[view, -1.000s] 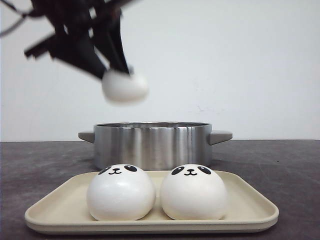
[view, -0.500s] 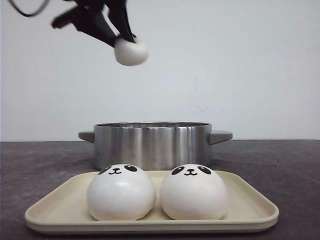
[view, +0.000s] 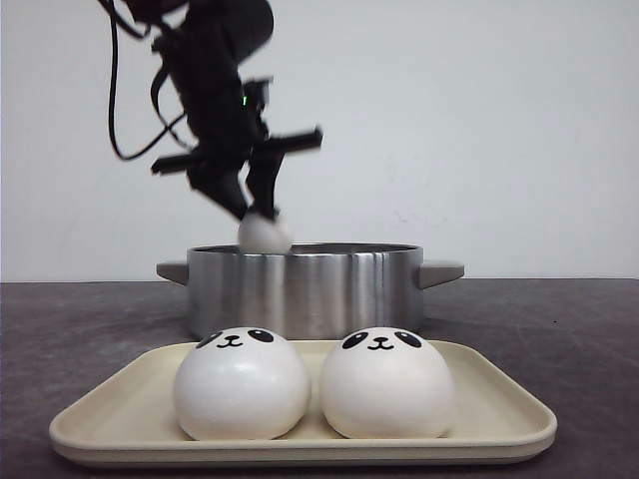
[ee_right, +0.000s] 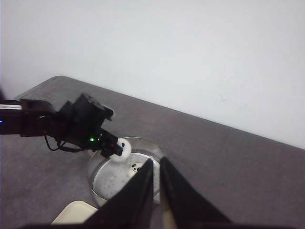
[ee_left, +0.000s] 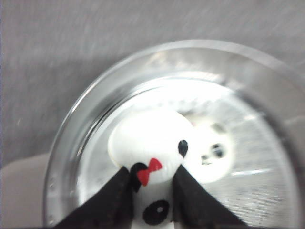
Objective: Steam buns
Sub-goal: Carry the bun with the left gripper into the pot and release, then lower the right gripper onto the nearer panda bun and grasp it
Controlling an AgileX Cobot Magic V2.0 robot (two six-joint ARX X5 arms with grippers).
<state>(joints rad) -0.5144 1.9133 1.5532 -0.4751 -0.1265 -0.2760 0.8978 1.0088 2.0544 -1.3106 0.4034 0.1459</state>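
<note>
My left gripper (view: pixel 258 212) is shut on a white panda bun (view: pixel 264 234) and holds it just at the rim of the steel pot (view: pixel 305 284), over its left part. In the left wrist view the held bun (ee_left: pixel 151 138), with a red bow, sits between the black fingers (ee_left: pixel 116 200) above the pot's perforated floor, where another bun (ee_left: pixel 215 152) lies. Two more buns (view: pixel 242 384) (view: pixel 386 384) sit side by side on the beige tray (view: pixel 300 444). My right gripper (ee_right: pixel 156 164) is shut and empty, high above the pot (ee_right: pixel 107 183).
The pot has two side handles (view: pixel 439 271) and stands behind the tray on a dark grey table (view: pixel 579 339). A white wall is at the back. A black cable (view: pixel 125 120) hangs from the left arm.
My left gripper has come down with the bun from high above to the pot's rim. The two buns on the tray have not moved.
</note>
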